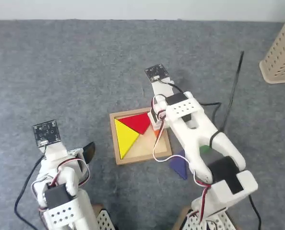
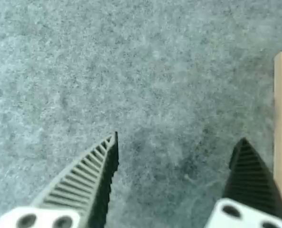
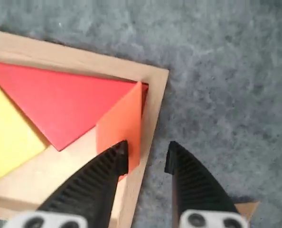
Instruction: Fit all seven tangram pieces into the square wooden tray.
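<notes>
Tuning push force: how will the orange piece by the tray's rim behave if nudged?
The orange piece looks thin and rigid, so it likely won't bend. Seemingly tilted against the tray rim, it would probably tip flat under a light nudge. Its smooth face may slide over the red triangle.

This looks like a small robotics lab or hobby test bench. A white printed left arm (image 1: 61,187) and right arm (image 1: 205,143) stand side by side with loose wire loops (image 1: 154,143) and bare camera boards (image 1: 46,133), on a table covered in grey felt-like carpet (image 1: 61,72). A square wooden tray (image 1: 137,159) lies between them like a set exercise. A black cable (image 1: 233,91) trails over the carpet, a beige perforated basket (image 1: 281,52) sits at the far corner, and a pale wall (image 1: 133,8) runs behind.
</notes>
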Robot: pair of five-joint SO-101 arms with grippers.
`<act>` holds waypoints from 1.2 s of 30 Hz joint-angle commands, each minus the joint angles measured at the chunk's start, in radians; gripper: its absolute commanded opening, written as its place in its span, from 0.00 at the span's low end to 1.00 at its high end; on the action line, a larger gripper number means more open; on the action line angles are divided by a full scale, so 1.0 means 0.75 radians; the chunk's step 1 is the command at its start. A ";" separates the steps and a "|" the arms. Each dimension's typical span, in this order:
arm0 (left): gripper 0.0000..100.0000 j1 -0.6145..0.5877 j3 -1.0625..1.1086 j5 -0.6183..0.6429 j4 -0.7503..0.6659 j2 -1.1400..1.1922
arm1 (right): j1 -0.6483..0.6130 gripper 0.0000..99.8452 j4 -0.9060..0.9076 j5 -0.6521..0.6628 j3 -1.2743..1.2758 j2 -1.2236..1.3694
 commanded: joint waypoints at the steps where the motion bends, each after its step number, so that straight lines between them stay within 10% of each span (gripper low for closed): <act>1: 0.35 -0.006 -0.017 -0.002 0.008 -0.018 | 0.009 0.12 -0.015 -0.012 -0.057 -0.003; 36: 0.35 -0.006 -0.017 -0.002 0.008 -0.018 | -0.044 0.11 -0.060 -0.002 -0.014 0.030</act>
